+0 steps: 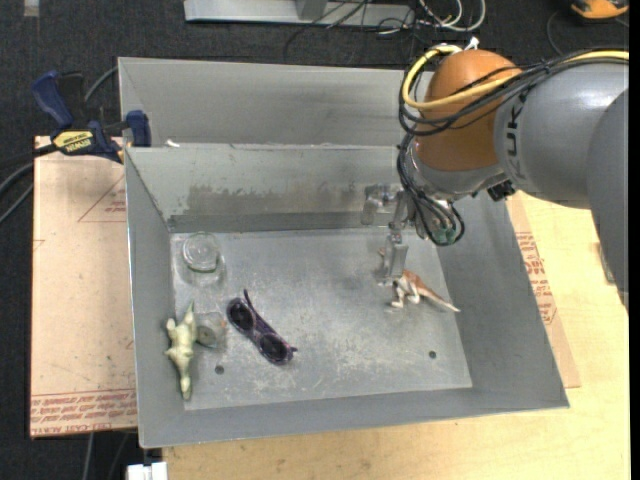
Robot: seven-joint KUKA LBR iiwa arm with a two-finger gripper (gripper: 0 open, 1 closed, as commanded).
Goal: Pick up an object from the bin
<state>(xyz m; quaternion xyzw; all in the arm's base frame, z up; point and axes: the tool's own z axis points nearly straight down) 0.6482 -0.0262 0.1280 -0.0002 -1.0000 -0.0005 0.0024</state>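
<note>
Fingers [392, 256] of the gripper [392, 279], whether open or closed I cannot tell, stand just left of one orange-white plastic dinosaur [422, 294]; leftward lie one pair of dark purple sunglasses [260, 332], one pale-green toy dinosaur [183, 348] and one clear plastic cup [200, 256].

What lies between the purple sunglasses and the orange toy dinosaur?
In the camera view, only bare bin floor lies between the sunglasses and the dinosaur.

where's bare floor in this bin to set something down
The middle floor between the purple sunglasses and the orange-and-white toy dinosaur by the claw; also the front right strip. Crowded at left: clear cup, pale dinosaur.
</note>
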